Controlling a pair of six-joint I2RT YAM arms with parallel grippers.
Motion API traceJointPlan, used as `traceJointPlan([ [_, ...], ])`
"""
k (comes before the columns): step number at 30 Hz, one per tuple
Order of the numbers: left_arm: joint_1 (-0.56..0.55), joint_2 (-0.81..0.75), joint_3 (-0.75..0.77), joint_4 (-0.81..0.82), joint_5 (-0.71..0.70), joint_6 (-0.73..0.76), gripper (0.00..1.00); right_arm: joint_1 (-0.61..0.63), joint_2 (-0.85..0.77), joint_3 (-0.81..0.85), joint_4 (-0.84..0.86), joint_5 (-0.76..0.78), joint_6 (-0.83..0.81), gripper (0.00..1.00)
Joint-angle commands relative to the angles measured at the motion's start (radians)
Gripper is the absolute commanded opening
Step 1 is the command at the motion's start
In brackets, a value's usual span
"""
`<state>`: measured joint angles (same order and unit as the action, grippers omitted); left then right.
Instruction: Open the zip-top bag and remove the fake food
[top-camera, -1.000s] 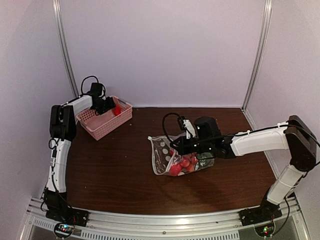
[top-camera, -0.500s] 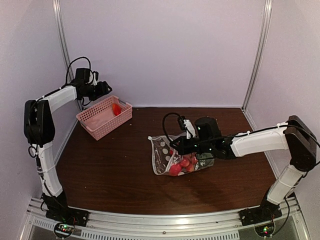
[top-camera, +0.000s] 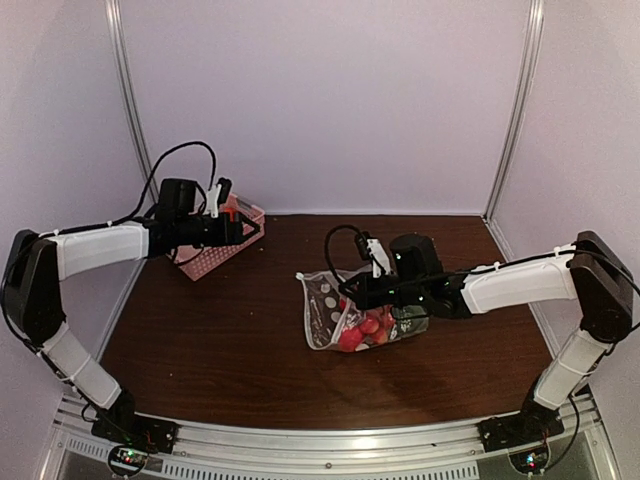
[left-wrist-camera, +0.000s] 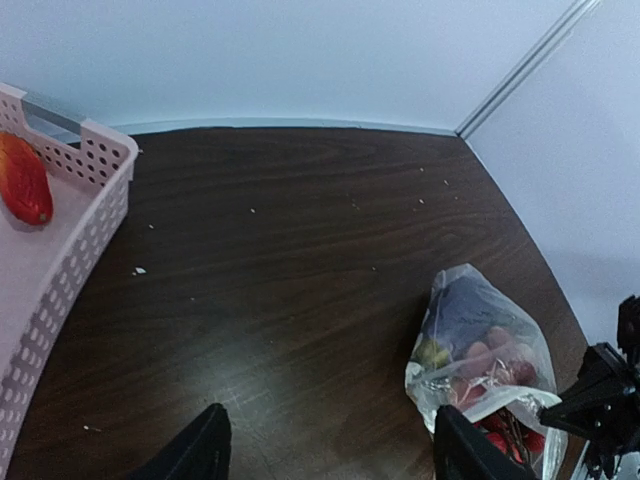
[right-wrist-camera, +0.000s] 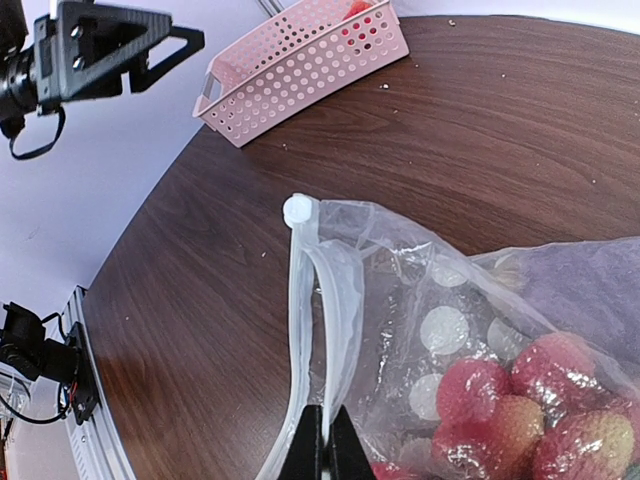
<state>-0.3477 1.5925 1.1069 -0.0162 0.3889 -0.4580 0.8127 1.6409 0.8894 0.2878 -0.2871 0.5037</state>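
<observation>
1. Two fingertips of the right gripper (right-wrist-camera: 325, 445) are pinched together on the white zip strip (right-wrist-camera: 300, 300) of the zip-top bag (right-wrist-camera: 440, 330), at the bag's near lip.
2. Fingers of the left gripper (left-wrist-camera: 330, 452) stand apart with nothing between them. It hangs above the table (left-wrist-camera: 300, 230) just beside the pink basket (left-wrist-camera: 90, 200), well apart from the bag.
3. The bag lies slumped on its side near the middle of the table, with the fake food (right-wrist-camera: 520, 400) heaped in its lower end.
4. Handling, as I judge it: the film is thin, crinkly and slippery, so it will fold and slide rather than resist. The strip is the one stiffer part and the best hold. The toy pieces look light and hard, and are likely to roll once free. The free hand should take the opposite lip, close to the strip.
5. The right wrist view shows the pinch itself, and the two lips look slightly parted there. The left wrist view shows most plainly a red-orange piece (left-wrist-camera: 22, 180) lying in the basket and red and pink pieces (left-wrist-camera: 465, 305) inside the bag. The top view gives the spacing of the two arms.
</observation>
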Motion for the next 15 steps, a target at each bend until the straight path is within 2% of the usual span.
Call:
traceJointPlan([
  [1, -0.07, -0.088, -0.146, 0.161, 0.027, -0.002, 0.71, -0.001, -0.013, 0.006, 0.007, -0.007, -0.001, 0.0],
  [9, -0.241, -0.125, -0.316, 0.303, 0.03, -0.016, 0.68, -0.001, -0.016, 0.013, 0.003, -0.01, 0.002, 0.0],
  [15, -0.358, -0.068, -0.361, 0.415, 0.019, -0.047, 0.67, -0.001, -0.021, 0.005, 0.008, -0.009, 0.01, 0.0],
])
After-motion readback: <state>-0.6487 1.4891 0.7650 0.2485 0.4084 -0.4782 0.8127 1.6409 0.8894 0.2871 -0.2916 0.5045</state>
